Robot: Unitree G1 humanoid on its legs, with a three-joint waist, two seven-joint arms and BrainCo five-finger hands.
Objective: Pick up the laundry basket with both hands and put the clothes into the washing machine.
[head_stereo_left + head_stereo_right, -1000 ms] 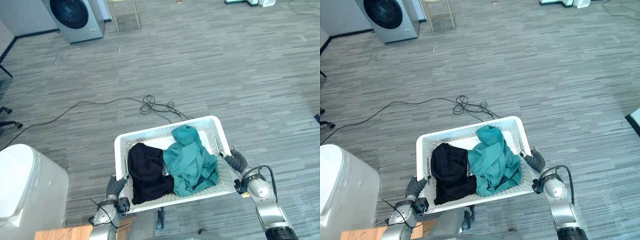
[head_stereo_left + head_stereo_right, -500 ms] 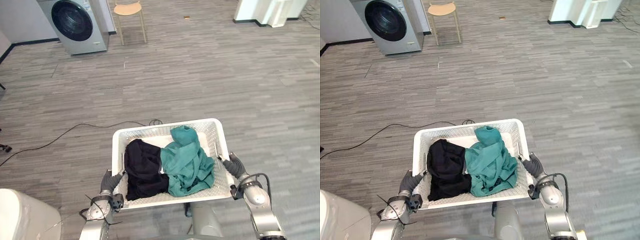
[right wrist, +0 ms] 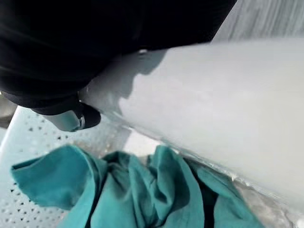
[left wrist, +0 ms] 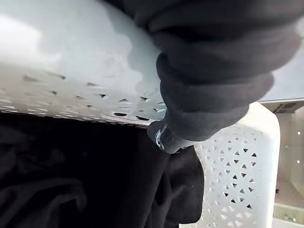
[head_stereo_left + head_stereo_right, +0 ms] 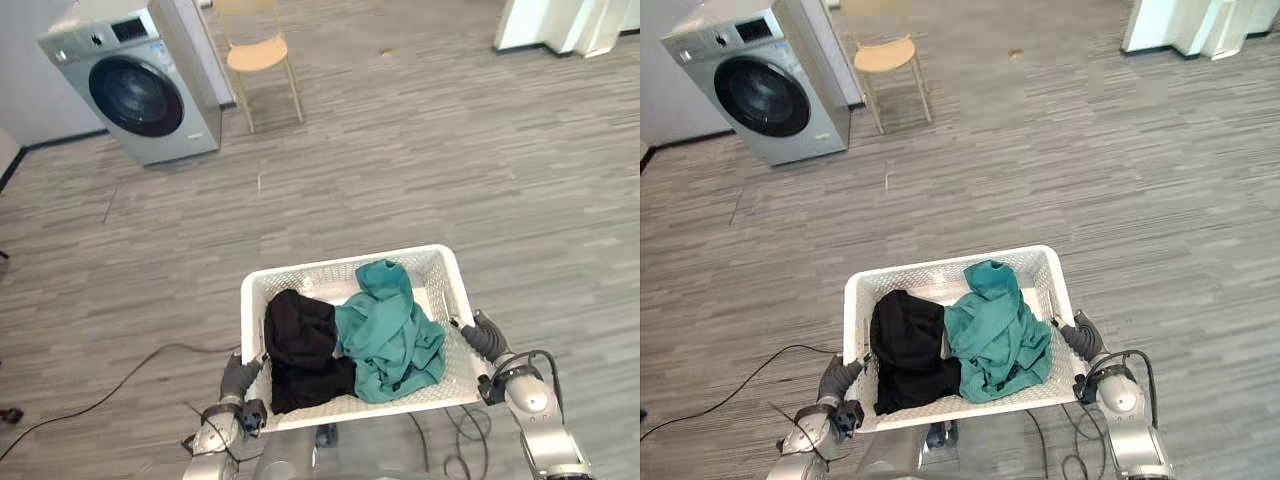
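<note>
I hold a white perforated laundry basket (image 5: 340, 268) level in front of me above the floor. Inside it a black garment (image 5: 300, 345) lies on the left and a crumpled teal garment (image 5: 390, 335) on the right. My left hand (image 5: 238, 378) grips the basket's left end, its thumb (image 4: 209, 80) curled over the rim next to the black garment (image 4: 71, 180). My right hand (image 5: 483, 338) grips the right end, its thumb (image 3: 71, 118) hooked over the rim beside the teal garment (image 3: 142, 194). The grey washing machine (image 5: 140, 95) stands at the far left with its round door shut.
A wooden chair (image 5: 258, 55) stands just right of the washing machine. A white wall section stands at the far right. Grey plank floor (image 5: 420, 150) stretches between the basket and the machine.
The view has shifted: the washing machine and chair now appear larger and lower in the picture, and the white bin at lower left has gone. Both hands keep holding the basket.
</note>
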